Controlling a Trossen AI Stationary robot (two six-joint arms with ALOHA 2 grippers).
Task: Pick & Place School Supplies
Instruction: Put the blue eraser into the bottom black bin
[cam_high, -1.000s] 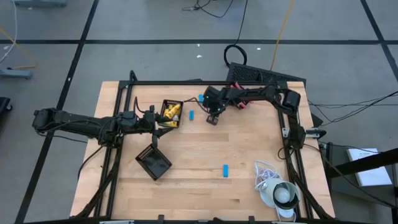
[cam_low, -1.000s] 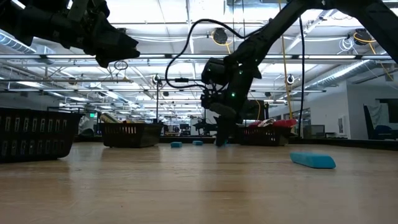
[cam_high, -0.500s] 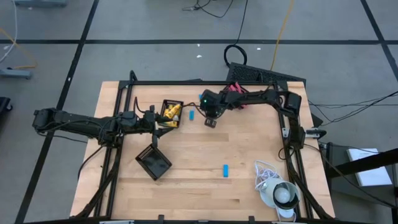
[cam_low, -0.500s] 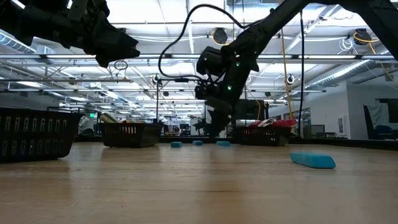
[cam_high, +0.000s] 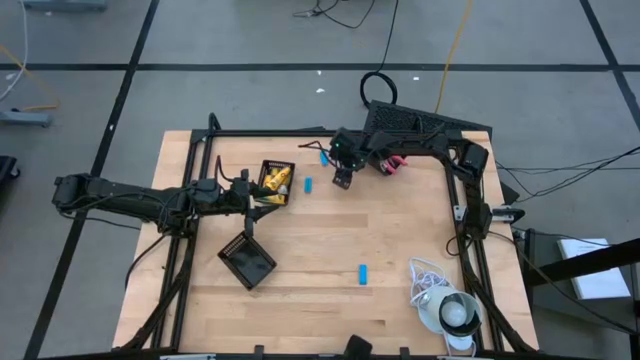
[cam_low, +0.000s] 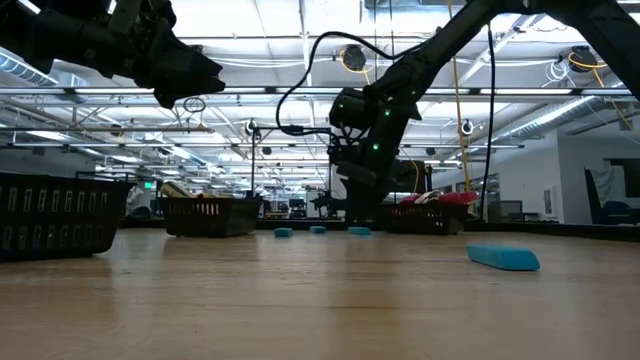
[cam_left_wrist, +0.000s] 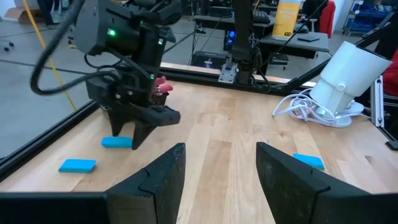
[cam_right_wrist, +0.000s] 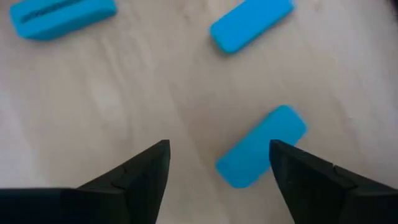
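Light-blue oblong pieces (cam_right_wrist: 261, 146) lie flat on the wood — three clustered, one (cam_high: 363, 273) well apart.

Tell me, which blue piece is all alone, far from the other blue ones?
The blue piece lying by itself near the white cord. The other blue pieces sit together at the far edge, by the right gripper and the tray.

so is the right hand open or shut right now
Open. In the right wrist view the right hand has its two dark fingers spread apart, holding nothing, with a light-blue piece lying on the table between them.
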